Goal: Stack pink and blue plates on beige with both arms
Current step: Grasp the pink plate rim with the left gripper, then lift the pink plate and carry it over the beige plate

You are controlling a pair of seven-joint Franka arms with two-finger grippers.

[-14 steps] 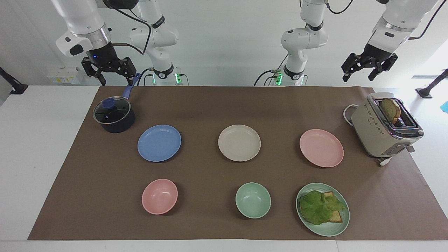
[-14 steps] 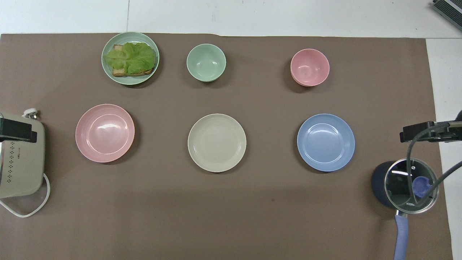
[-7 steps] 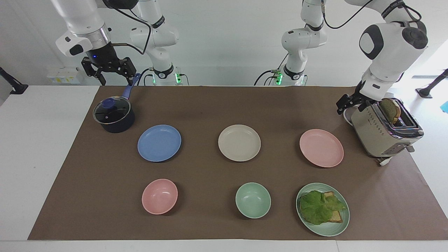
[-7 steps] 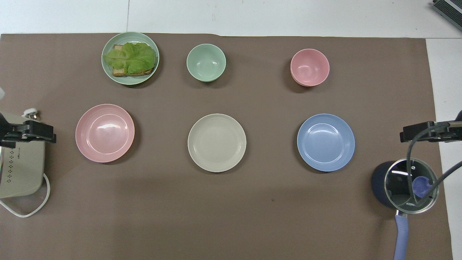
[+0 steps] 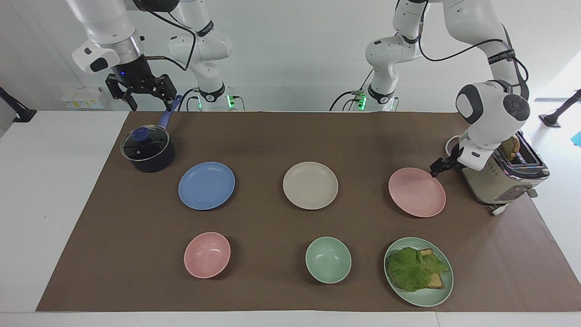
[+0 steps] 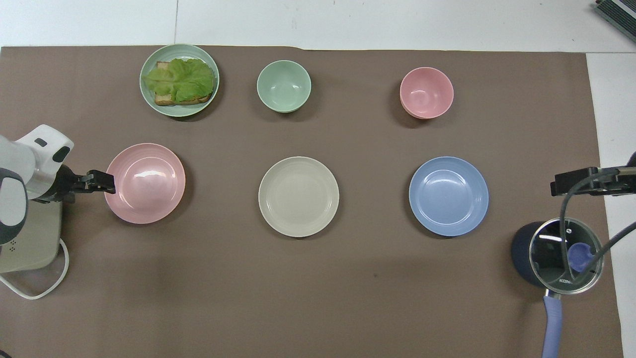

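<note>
Three plates lie in a row across the brown mat: the blue plate toward the right arm's end, the beige plate in the middle, and the pink plate toward the left arm's end. My left gripper is low at the pink plate's rim, on the side beside the toaster, open with nothing in it. My right gripper hangs open and empty high up, on the side of the pot away from its handle.
A dark pot with a glass lid stands beside the blue plate. A beige toaster holding bread sits right by the left gripper. Farther from the robots are a pink bowl, a green bowl and a green plate with lettuce and bread.
The left arm has swung down from high over the toaster to the pink plate's rim. The right arm and all the plates have stayed still.
</note>
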